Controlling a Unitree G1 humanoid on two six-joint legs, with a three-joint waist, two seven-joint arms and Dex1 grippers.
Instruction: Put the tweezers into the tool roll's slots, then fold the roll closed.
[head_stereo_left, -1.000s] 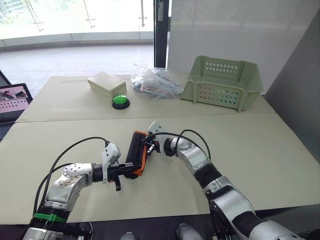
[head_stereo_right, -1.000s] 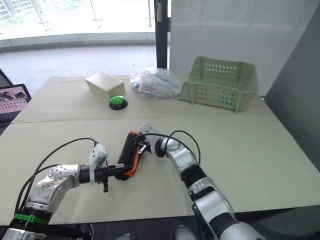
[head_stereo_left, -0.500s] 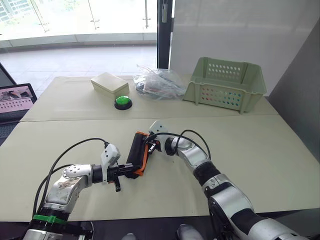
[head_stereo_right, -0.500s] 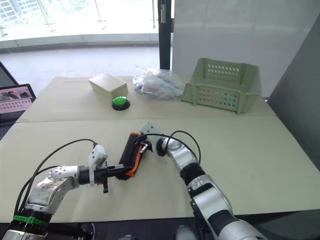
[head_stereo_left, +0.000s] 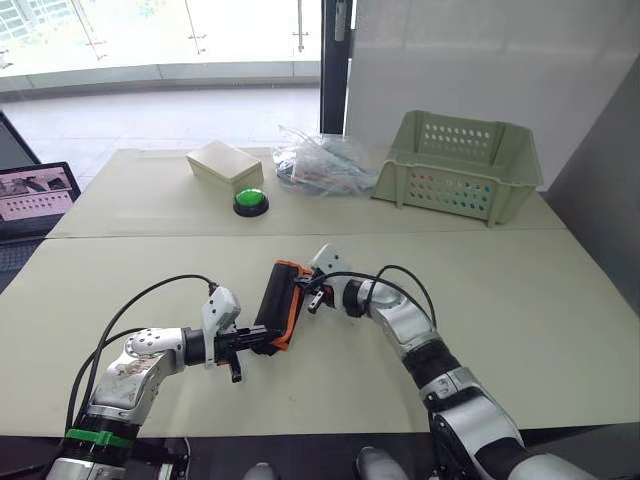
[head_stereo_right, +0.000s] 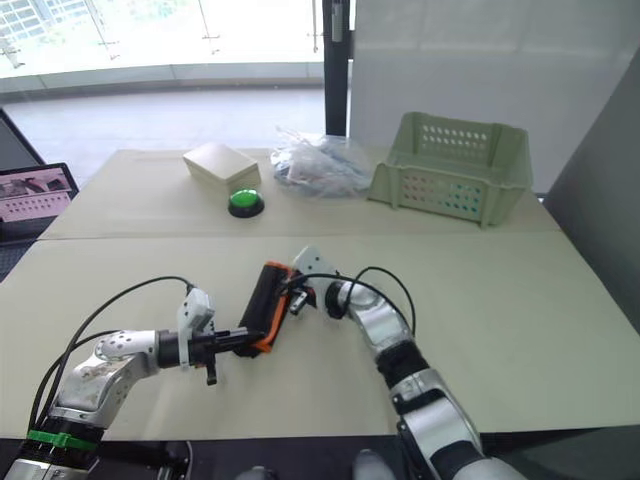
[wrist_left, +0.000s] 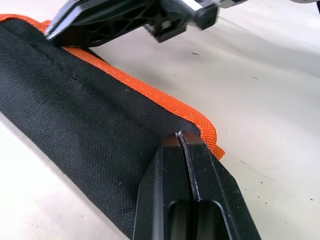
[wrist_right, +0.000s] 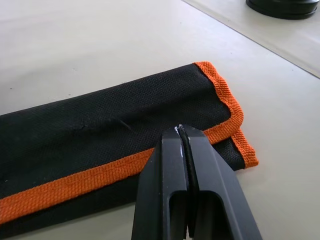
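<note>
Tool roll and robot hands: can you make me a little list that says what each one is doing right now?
tool roll: folded shut, a slim black bundle with orange trim, lying on the table
left gripper: fingers shut, tips on the roll's near end
right gripper: fingers shut, at the roll's orange edge
tweezers: none to be seen
behind: green button, basket

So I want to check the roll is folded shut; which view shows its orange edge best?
The right wrist view: the tool roll lies folded, its orange edge and corner plain. The left wrist view shows the black fabric and one trim edge; the eye views show a slim bundle between the grippers.
</note>
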